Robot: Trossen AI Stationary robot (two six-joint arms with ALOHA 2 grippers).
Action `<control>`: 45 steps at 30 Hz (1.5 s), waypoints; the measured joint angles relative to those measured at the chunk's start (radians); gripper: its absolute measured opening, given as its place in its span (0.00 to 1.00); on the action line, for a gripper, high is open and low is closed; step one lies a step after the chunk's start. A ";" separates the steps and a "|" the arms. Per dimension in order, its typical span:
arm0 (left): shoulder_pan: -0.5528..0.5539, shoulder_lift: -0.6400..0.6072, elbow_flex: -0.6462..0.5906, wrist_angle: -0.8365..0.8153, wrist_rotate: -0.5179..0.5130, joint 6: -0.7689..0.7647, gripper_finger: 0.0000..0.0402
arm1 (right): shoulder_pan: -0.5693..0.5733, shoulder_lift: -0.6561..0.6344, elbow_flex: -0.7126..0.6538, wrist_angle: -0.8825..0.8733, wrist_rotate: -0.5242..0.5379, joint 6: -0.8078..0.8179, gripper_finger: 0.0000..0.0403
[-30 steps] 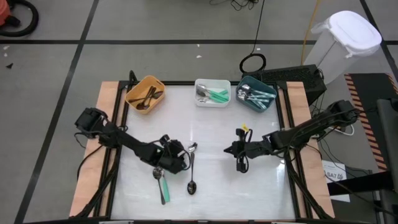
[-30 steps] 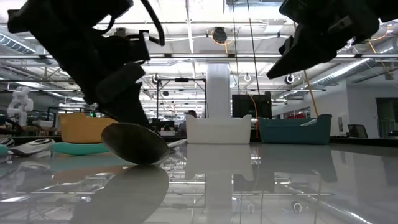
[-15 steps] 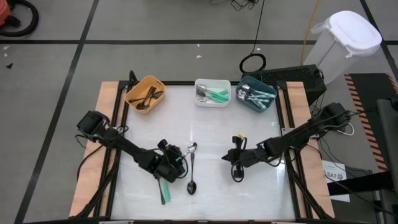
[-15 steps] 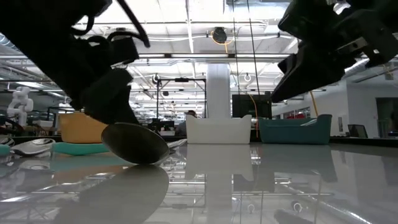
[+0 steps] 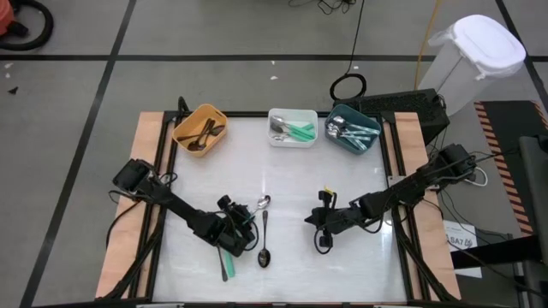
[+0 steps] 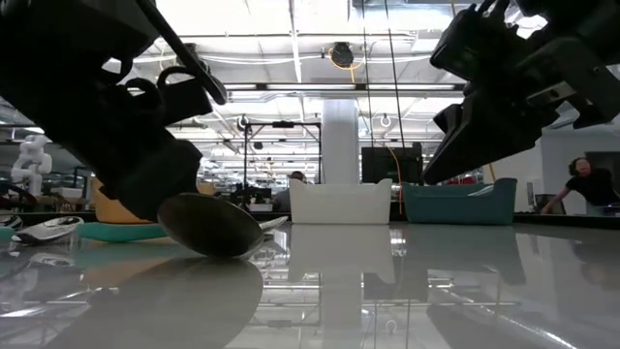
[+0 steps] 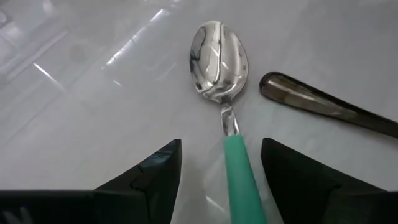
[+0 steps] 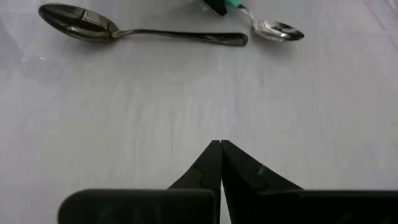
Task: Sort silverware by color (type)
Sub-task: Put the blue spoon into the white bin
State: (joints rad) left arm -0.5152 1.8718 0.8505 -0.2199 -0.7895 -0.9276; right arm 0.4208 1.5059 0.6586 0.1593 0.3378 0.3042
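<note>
- Nearly done, by the look of it: the white table [image 5: 282,184] is almost bare, with only four pieces lying loose near its front edge, left of centre.
- Along the back edge stand three bins, each already holding spoons: the orange bin [image 5: 187,125] at the left with dark-handled ones, the white bin [image 5: 275,115] in the middle with mint-handled ones, and the teal bin [image 5: 335,140] at the right with plain silver ones.
- The left gripper [image 5: 231,242] is low over the table near the front edge, its jaws spread wide to either side of the mint-handled spoon [image 7: 219,65], which lies flat and is not yet pinched.
- The right gripper [image 5: 320,239] hovers right of centre, jaws pressed together and empty, pointed across the table toward the loose pieces.
- The all-metal spoon [image 5: 264,233] lies just beside the mint-handled one, its handle running front to back, its bowl nearest the front edge; nothing touches it.
- What remains, judging by this: lift the two mint-handled pieces to the white bin, then place the two all-metal ones; which bin they belong in cannot be told for certain from here.
</note>
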 joint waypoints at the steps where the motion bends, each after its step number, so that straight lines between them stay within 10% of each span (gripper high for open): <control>1: 0.000 0.007 0.000 0.006 -0.006 -0.003 0.56 | 0.000 0.000 0.000 0.002 0.000 0.001 0.00; 6: 0.001 0.021 0.001 0.032 -0.013 0.002 0.49 | 0.001 0.000 0.000 0.003 0.000 0.006 0.00; 14: 0.006 0.024 -0.001 0.068 -0.013 0.099 0.09 | 0.001 0.000 0.000 0.002 0.000 0.009 0.00; 27: 0.052 -0.146 -0.006 0.167 -0.097 0.375 0.09 | -0.003 0.000 0.000 0.061 0.054 -0.093 0.00; 35: 0.097 -0.271 -0.004 0.582 -0.154 0.772 0.09 | -0.023 0.000 0.000 0.319 0.108 -0.274 0.00; 45: 0.175 -0.203 -0.002 1.281 0.140 1.035 0.09 | -0.089 0.000 0.000 0.443 0.103 -0.302 0.06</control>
State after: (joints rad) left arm -0.3398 1.6685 0.8482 1.0607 -0.6493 0.1073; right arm 0.3318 1.5055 0.6586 0.6019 0.4408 0.0023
